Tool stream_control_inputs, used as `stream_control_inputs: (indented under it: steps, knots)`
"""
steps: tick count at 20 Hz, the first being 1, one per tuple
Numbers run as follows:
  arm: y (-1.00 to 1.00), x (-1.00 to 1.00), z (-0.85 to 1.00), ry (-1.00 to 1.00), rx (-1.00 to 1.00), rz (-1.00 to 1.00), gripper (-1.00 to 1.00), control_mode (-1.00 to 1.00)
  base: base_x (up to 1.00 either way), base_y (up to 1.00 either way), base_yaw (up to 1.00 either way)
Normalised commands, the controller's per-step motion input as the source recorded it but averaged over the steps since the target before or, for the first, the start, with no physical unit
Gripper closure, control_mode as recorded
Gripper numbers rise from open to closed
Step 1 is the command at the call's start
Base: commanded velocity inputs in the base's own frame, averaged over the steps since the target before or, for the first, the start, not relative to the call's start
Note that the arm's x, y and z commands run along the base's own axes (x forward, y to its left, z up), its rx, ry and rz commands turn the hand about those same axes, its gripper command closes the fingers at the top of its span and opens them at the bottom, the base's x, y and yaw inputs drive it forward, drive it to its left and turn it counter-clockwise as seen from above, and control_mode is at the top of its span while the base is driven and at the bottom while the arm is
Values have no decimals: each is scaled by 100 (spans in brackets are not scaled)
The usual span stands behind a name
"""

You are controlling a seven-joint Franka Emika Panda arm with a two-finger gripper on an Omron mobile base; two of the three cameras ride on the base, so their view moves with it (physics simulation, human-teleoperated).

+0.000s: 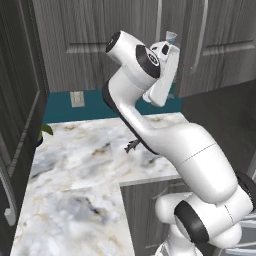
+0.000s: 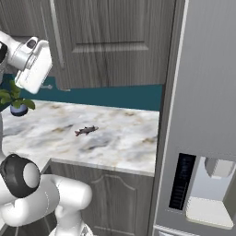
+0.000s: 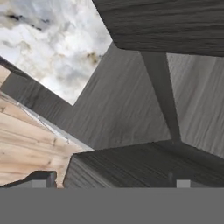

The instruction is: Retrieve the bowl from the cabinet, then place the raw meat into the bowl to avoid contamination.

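The bowl is not something we can make out from here; we judge it sits behind the closed doors of the cabinet, so the first half of the job — getting it out — is not yet done. The raw meat lies bare on the marble counter, well apart from the small potted plant at the back near the teal wall; from the left base camera we catch the same little fish-shaped piece just beside the arm's white link, with a green leaf poking in at the counter's far left edge.

The arm is raised high, its hand up against the wall cabinet doors; the long bar handles stand close to the wrist. From the hand camera we see grey wood-grain panels and an edge running away, a patch of marble above left and pale wood floor below left; the two dark fingertips sit far apart at the bottom corners, so we read the gripper as spread wide with nothing between the pads.

Our reading of progress: early. Left to do, as we judge it — open a door, lift the bowl down to the counter, then pick up the meat and set it inside; the refrigerator to the right plays no part.
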Motion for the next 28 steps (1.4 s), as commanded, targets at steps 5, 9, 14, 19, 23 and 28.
stream_control_inputs:
  steps: [5,9,14,19,23,28]
  knots:
    - [-32,-83,-7,-2,1,-16,-100,-100,0,0,0]
    - [-30,-84,-6,-4,0,-16,-100,-100,0,0,0]
    - [-35,-82,-5,-3,0,-15,-100,-100,0,0,0]
    - [-45,-79,-4,-1,1,-14,-100,-100,0,0,0]
    - [-53,-76,-2,0,3,-13,-100,-100,0,0,0]
    - [-60,-70,-7,0,3,-12,-100,-100,0,0,0]
